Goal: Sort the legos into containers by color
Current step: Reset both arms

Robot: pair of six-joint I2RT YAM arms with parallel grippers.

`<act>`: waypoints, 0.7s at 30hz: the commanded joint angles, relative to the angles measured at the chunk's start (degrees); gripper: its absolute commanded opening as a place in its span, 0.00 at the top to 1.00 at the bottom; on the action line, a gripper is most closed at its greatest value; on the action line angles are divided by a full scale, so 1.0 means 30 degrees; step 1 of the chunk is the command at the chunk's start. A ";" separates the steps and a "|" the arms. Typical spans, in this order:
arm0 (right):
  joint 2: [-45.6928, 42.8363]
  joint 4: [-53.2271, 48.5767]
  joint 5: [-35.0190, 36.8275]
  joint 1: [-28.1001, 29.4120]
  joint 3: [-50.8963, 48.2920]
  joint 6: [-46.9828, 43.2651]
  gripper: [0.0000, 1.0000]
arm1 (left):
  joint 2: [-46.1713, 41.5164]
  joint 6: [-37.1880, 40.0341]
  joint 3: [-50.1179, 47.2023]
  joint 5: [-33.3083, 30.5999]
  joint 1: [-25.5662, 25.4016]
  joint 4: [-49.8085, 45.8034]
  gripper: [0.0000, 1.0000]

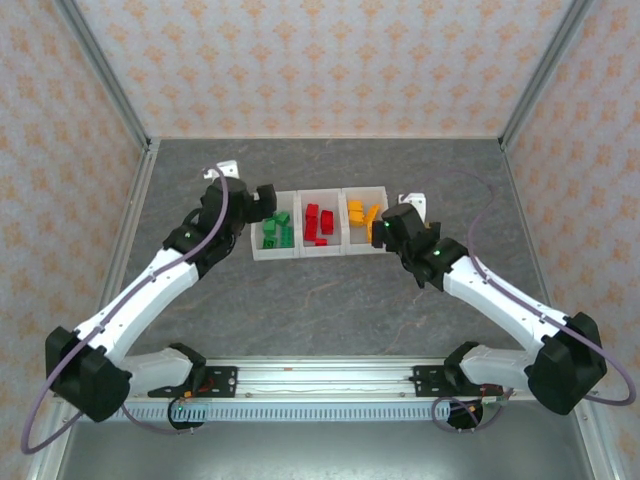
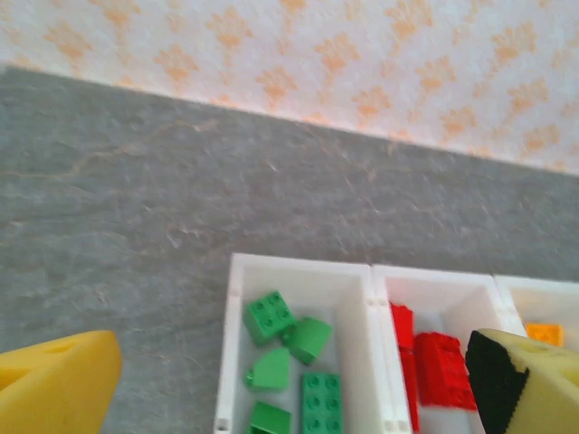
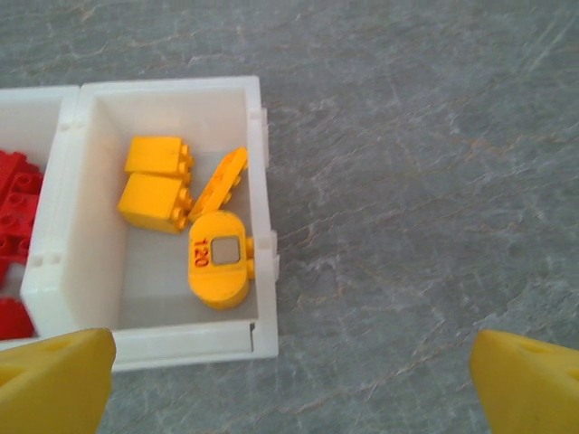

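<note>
Three joined white bins stand in a row mid-table. Green legos lie in the left bin, red legos in the middle one, orange-yellow legos in the right one. My left gripper hovers at the left bin's far left corner, open and empty; in its wrist view the left gripper is above the green legos, with red legos beside them. My right gripper hangs open and empty by the right bin's outer wall. The right gripper looks down on orange-yellow legos.
A rounded orange piece marked 120 rests against the right bin's wall. Small white brackets are mounted on each gripper. Metal posts and patterned walls enclose the table; a rail runs along the near edge.
</note>
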 commanded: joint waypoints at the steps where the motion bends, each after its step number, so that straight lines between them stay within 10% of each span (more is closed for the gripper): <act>1: -0.0900 0.2724 0.2693 -0.0792 0.0066 -0.1127 0.00 | -0.1338 0.1961 -0.2783 -0.3963 0.0279 0.5089 0.01; 9: -0.5668 1.6980 0.1824 -0.7641 -0.8722 -0.1708 0.00 | -0.4976 -0.1812 -0.9851 -0.4212 0.3870 1.2201 0.01; 14: -0.1524 1.9742 0.1160 -1.1128 -0.9979 -0.1508 0.00 | -0.4456 -0.4076 -1.1469 -0.4449 0.6405 1.2246 0.01; 21: 0.4135 2.3956 -0.1708 -1.1036 -1.0134 -0.3187 0.00 | -0.3323 -0.2999 -1.3002 -0.4312 0.6863 1.4267 0.01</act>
